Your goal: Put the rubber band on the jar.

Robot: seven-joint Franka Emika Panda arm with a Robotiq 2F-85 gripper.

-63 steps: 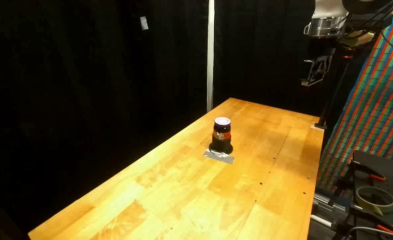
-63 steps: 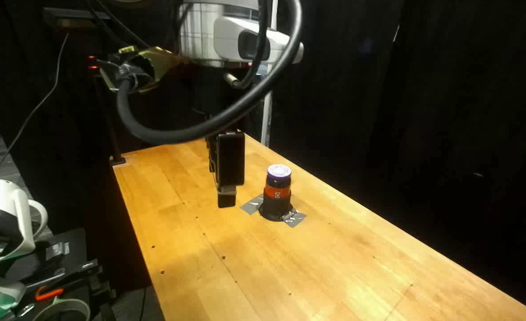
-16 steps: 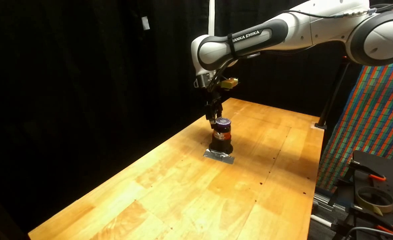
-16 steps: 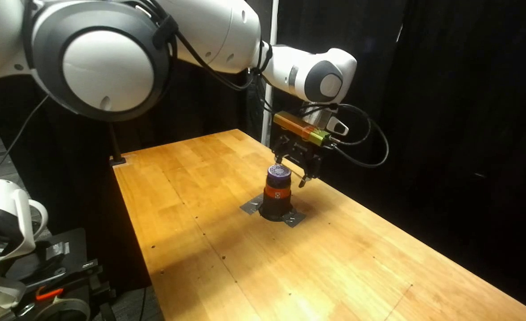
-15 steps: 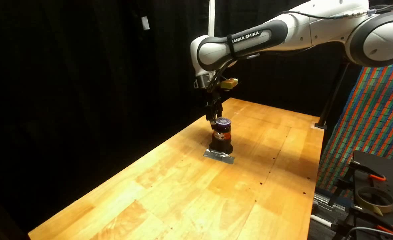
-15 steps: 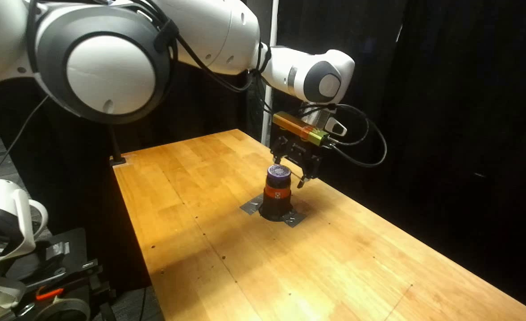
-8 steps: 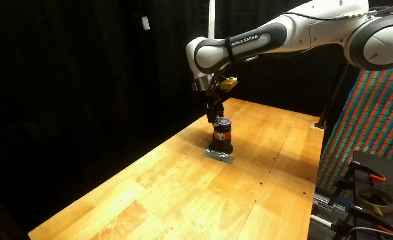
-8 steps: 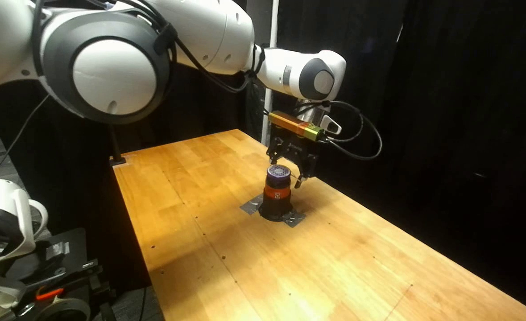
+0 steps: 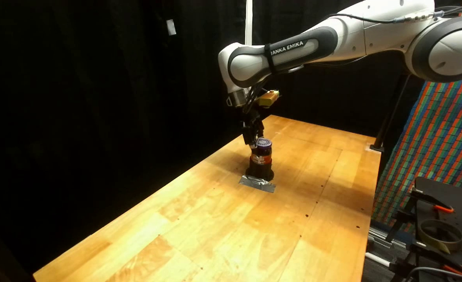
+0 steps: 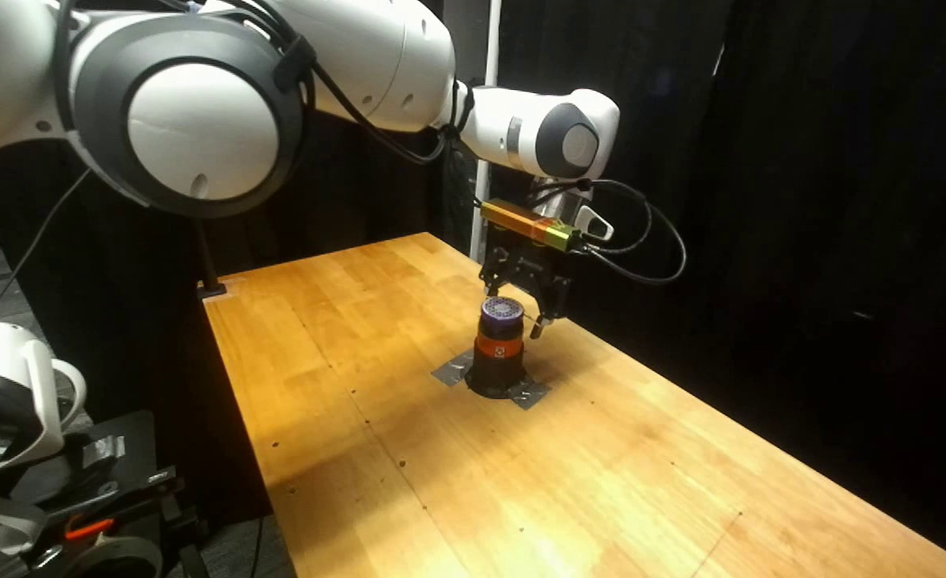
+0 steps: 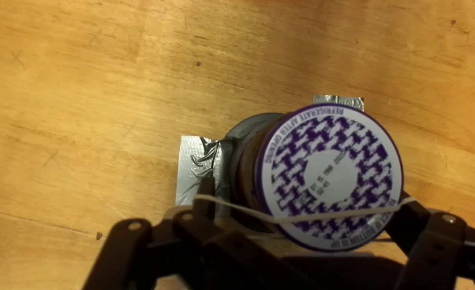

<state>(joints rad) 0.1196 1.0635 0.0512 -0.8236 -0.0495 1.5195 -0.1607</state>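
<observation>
The jar (image 10: 500,346) stands upright in a black base (image 10: 495,377) on the wooden table. Its purple-and-white lid (image 11: 332,177) fills the middle right of the wrist view. My gripper (image 11: 308,200) is open, fingers pointing down, at lid height by the jar. The pale rubber band (image 11: 337,215) is stretched between the two fingers (image 11: 206,201). One strand crosses over the lower part of the lid in the wrist view. In an exterior view a thin bit of band (image 10: 531,321) runs from the lid's side to a fingertip. The other strand is mostly hidden.
Silver tape pieces (image 11: 191,173) hold the base to the table (image 9: 231,235). Black curtains hang behind the table. A side stand with a tape roll (image 9: 441,235) and clamps is beyond the table edge.
Since about four seconds ago my gripper has come from high and away to the jar. In the last second it has shifted slightly nearer the lid. The jar has not moved.
</observation>
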